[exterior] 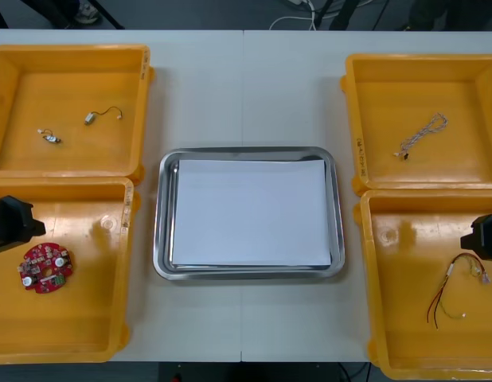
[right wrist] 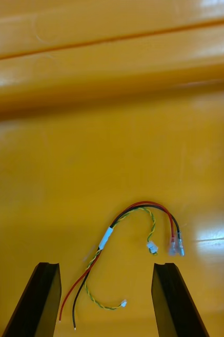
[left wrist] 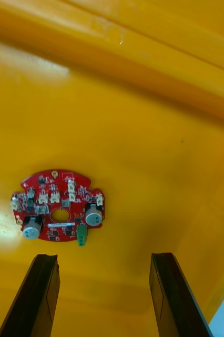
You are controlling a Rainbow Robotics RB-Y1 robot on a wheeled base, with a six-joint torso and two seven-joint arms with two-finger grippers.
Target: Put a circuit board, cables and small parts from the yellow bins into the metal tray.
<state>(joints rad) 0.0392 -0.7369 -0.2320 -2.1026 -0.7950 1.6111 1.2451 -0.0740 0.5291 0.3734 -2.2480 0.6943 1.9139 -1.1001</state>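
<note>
In the middle of the desk [exterior: 246,79] the metal tray [exterior: 160,239] has no task thing inside, so all the work is left. The left gripper [left wrist: 104,260] hangs spread above the circuit board [left wrist: 59,205] in the near left bin [exterior: 79,334]. The right gripper [right wrist: 104,268], also spread, hangs above the red and yellow cable [right wrist: 105,238]. Farther off lie a twisted cable [exterior: 423,134] and what seem to be small metal parts [exterior: 51,138].

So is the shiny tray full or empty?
Empty. The metal tray is bare white inside, and the circuit board lies in a yellow bin, not in the tray.
</note>
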